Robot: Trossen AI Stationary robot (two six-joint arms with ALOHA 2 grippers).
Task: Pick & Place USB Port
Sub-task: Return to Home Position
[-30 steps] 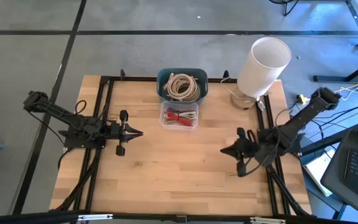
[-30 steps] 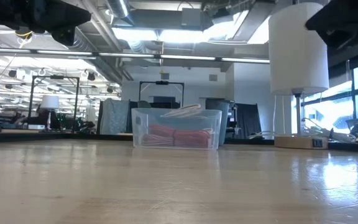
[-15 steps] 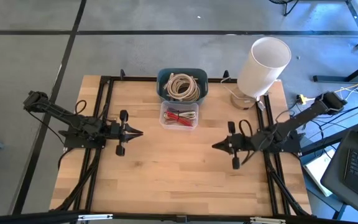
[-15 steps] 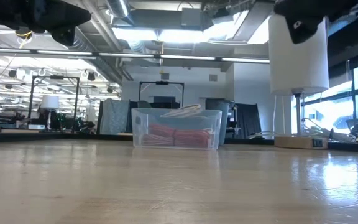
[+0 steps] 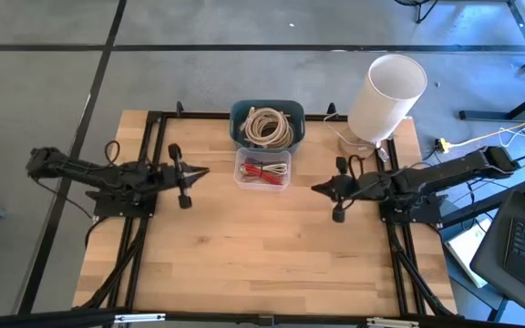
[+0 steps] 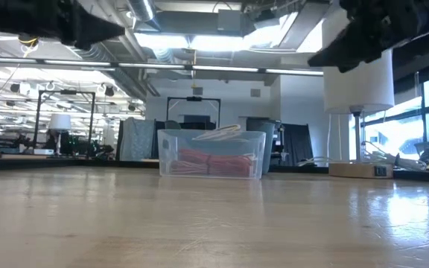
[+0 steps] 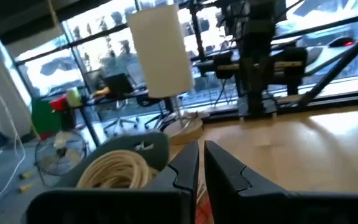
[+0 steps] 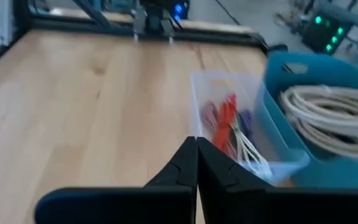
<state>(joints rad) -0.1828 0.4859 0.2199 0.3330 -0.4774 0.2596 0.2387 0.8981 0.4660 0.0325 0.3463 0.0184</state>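
Note:
A clear plastic bin (image 5: 262,170) with red and other coloured cables stands at the middle of the table's far part, and shows in the right wrist view as well (image 8: 229,124). No USB port can be made out as such. Behind it a blue bin (image 5: 267,125) holds a coil of cream cable. My left gripper (image 5: 204,171) hovers level to the left of the clear bin, shut and holding nothing. My right gripper (image 5: 316,189) hovers to the right of that bin, pointing at it, shut and holding nothing (image 8: 196,155).
A white lamp (image 5: 386,91) on a wooden foot stands at the table's far right corner. Black frame rails (image 5: 153,146) run along the table's left, right and far sides. Bare wooden tabletop (image 5: 262,246) lies between the arms and toward the near edge.
My right gripper has swung toward the table's far edge and a little left, toward the clear bin, rolling as it went. My left gripper has swung a little toward the far edge, toward the bins. Both stay shut. The bins have not moved.

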